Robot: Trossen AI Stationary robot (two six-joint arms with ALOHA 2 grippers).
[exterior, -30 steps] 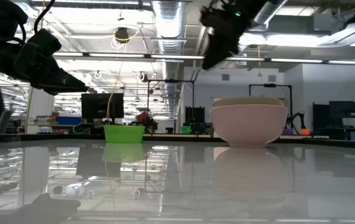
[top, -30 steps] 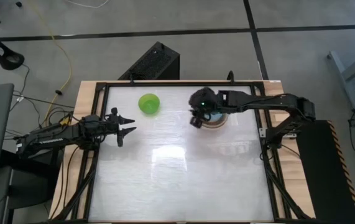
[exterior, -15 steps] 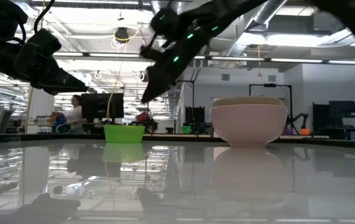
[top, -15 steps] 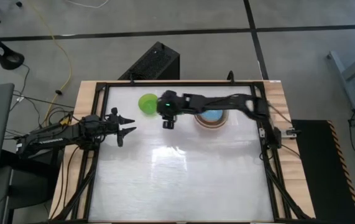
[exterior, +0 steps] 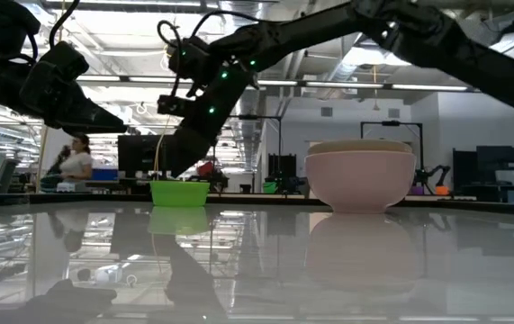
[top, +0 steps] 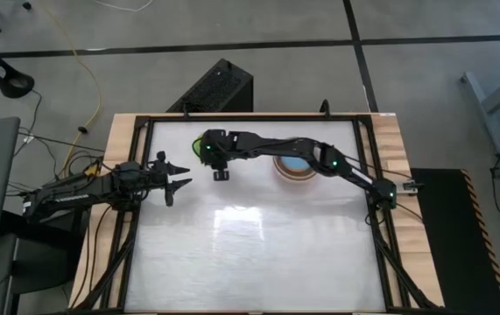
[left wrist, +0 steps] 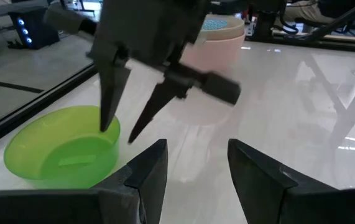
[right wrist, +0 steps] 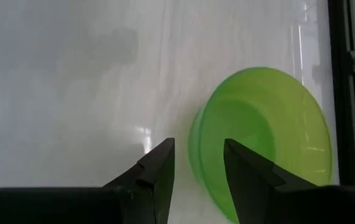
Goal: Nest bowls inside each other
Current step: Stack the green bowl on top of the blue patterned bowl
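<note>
A bright-green bowl [left wrist: 59,152] sits upright on its base at the table's far left [top: 199,140]. My right gripper [right wrist: 197,144] reaches down to it at a slant, open. One finger [left wrist: 107,99] stands just inside the bowl's rim on the side facing the table's near edge, the other [left wrist: 149,115] outside it. Whether they touch the rim I cannot tell. To the right stands a stack: a salmon-pink bowl [exterior: 360,184] with a cream rim [exterior: 360,146] showing above it and a light-blue bowl [top: 298,162] inside. My left gripper [top: 179,175] waits open at the left edge.
Black frame rails [top: 368,188] border the white tabletop [top: 258,245], whose near half offers free room. A black box [top: 219,87] lies on the floor beyond the far edge. A person [exterior: 76,162] shows in the room behind the table.
My right gripper has gone from above the stack toward the table's left edge and down to the green bowl, rolling its wrist as it went. Its fingers have kept the same gap. The bowls have stayed where they were.
</note>
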